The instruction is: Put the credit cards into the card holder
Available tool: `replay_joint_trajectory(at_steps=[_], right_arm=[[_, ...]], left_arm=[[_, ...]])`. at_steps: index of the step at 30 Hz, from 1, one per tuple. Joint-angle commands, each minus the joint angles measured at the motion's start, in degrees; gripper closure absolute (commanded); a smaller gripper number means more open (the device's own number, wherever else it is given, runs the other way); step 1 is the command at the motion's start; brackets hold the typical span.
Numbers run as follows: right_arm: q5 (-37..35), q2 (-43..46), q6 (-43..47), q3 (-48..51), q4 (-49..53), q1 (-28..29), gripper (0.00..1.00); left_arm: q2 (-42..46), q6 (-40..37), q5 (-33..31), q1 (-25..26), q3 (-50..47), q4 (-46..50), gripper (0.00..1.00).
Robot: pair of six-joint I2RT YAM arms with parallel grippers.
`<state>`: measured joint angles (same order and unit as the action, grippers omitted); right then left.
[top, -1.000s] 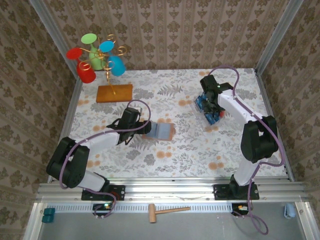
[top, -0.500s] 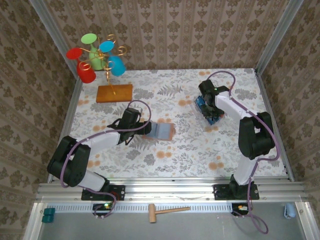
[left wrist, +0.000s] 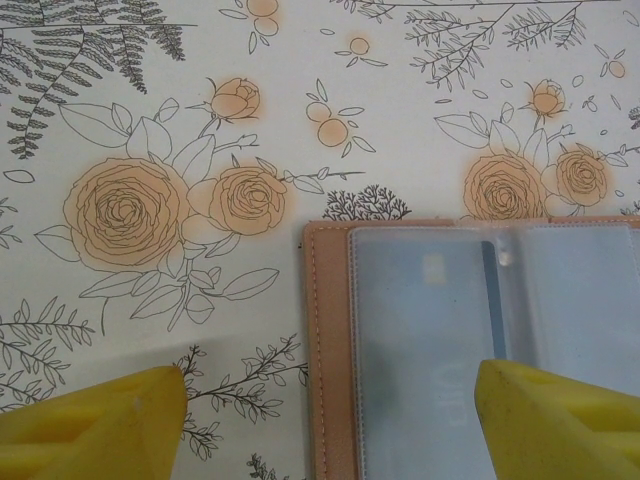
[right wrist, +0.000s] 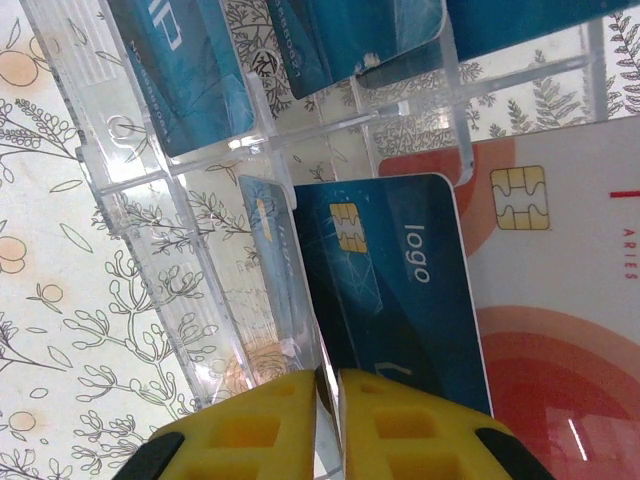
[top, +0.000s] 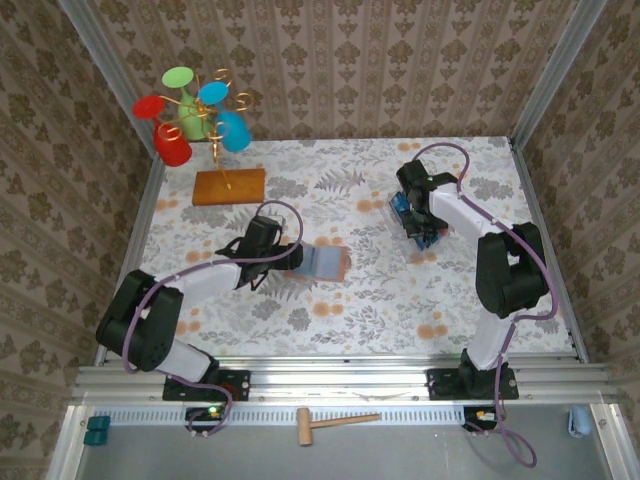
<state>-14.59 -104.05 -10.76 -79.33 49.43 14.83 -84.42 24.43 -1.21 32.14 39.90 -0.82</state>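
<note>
Your table [top: 350, 300] is covered in a pale floral cloth and walled in by brown patterned wallpaper [top: 330, 70]. At the upper left of the overhead view, a wooden slab [top: 229, 186] carries a gold stem of coloured cups [top: 195, 115], and a small wooden mallet [top: 335, 424] lies on the grey ledge at the bottom. The card holder [top: 318, 262] lies open and flat near the middle of the cloth, with your left gripper [top: 290, 256] right at its left edge. In the left wrist view that gripper [left wrist: 330, 425] stands wide apart and grips nothing. Its yellow fingertips [left wrist: 100, 425] sit in the two lower corners. The holder's tan border and clear sleeves [left wrist: 420, 340] fill the lower right between them, and something card-shaped and pale blue shows through one sleeve. At the upper right of the overhead view, your right gripper [top: 412, 205] is down in the clear tray [top: 425, 245]. The right wrist view shows blue credit cards [right wrist: 190, 70] in the tray's [right wrist: 120, 130] upper compartments. Lower down are a blue card marked "logo" [right wrist: 395, 290] and a white-and-red card [right wrist: 560, 300] to its right. Your right gripper [right wrist: 328, 420] is almost closed at the bottom centre. An edge-on clear wall of the tray [right wrist: 275, 270] runs straight into the slit between its pads and looks pinched there.
</note>
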Motion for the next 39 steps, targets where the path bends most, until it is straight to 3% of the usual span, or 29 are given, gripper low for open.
replay_joint_trajectory(at_steps=[1, 9, 16, 28, 39], right_arm=[[1.0, -0.6, 0.4, 0.3, 0.1, -0.2, 0.89], [4.7, -0.2, 1.2, -1.3, 1.5, -0.2, 1.00], [7.4, 1.1, 1.4, -3.4, 2.8, -0.2, 1.00], [10.3, 5.8, 0.5, -7.2, 4.5, -0.3, 1.00], [25.1, 13.1, -6.2, -4.1, -2.3, 0.0, 1.00]], left_arm=[[-0.5, 0.8, 0.9, -0.3, 1.4, -0.2, 0.23], [-0.6, 0.7, 1.4, -0.3, 1.7, 0.0, 0.23], [0.0, 0.1, 0.5, -0.3, 2.6, 2.0, 0.23], [1.9, 1.5, -7.0, -2.1, 4.1, 11.6, 0.23], [1.0, 3.9, -11.7, -3.2, 4.0, 20.0, 0.23]])
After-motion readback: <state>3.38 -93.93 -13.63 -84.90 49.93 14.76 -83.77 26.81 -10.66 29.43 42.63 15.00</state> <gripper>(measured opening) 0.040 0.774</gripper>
